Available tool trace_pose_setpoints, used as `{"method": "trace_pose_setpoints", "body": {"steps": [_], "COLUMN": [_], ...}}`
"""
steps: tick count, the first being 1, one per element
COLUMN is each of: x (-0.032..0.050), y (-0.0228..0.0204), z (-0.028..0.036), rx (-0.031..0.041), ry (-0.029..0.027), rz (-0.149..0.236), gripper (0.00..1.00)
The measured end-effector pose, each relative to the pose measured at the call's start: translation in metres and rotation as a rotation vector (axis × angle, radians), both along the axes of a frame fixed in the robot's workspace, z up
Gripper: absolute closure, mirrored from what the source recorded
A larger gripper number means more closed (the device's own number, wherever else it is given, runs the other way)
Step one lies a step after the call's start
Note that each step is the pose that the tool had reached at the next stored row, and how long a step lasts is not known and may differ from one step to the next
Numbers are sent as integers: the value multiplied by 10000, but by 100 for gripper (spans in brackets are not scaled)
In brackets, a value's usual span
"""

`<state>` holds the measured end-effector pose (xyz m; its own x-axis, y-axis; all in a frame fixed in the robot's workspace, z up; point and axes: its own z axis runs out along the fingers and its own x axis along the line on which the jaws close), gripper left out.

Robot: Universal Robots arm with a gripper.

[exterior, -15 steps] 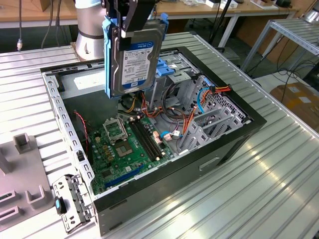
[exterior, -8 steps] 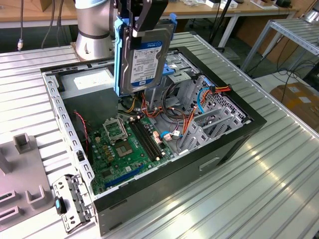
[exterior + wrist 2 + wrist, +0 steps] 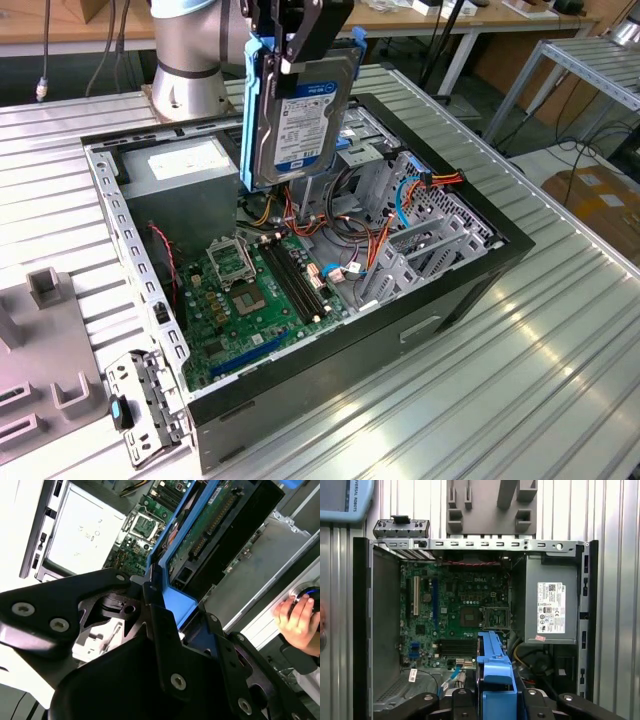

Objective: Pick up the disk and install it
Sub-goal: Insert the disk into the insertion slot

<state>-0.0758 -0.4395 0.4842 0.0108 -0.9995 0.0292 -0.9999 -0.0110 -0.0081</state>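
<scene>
Your tool (image 3: 290, 50) pinches one disk (image 3: 300, 125), held upright; directly beneath the tool sits one open computer case (image 3: 465, 295) on the tabletop (image 3: 560, 350).

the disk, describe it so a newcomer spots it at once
Find the open black computer case. Above it the gripper holds upright a flat silver-metal hard drive with blue plastic side rails, unlike the grey power-supply box lying inside the case.

We find the open black metal computer case (image 3: 430, 320) lying on the ribbed aluminium tabletop (image 3: 540, 380). Inside, the green motherboard (image 3: 250, 300) covers its floor. The grey power-supply box (image 3: 185, 165) sits behind it, toward the exterior view's left. The flat silver-metal disk (image 3: 300, 120) hangs upright above them, clamped in the black tool (image 3: 295, 50).
</scene>
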Motion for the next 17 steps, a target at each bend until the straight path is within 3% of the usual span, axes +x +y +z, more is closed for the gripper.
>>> {"method": "trace_pose_setpoints", "body": {"steps": [17], "x": [29], "y": [-105], "z": [0], "rx": [0], "ry": [0], "rz": [0], "gripper": [63]}}
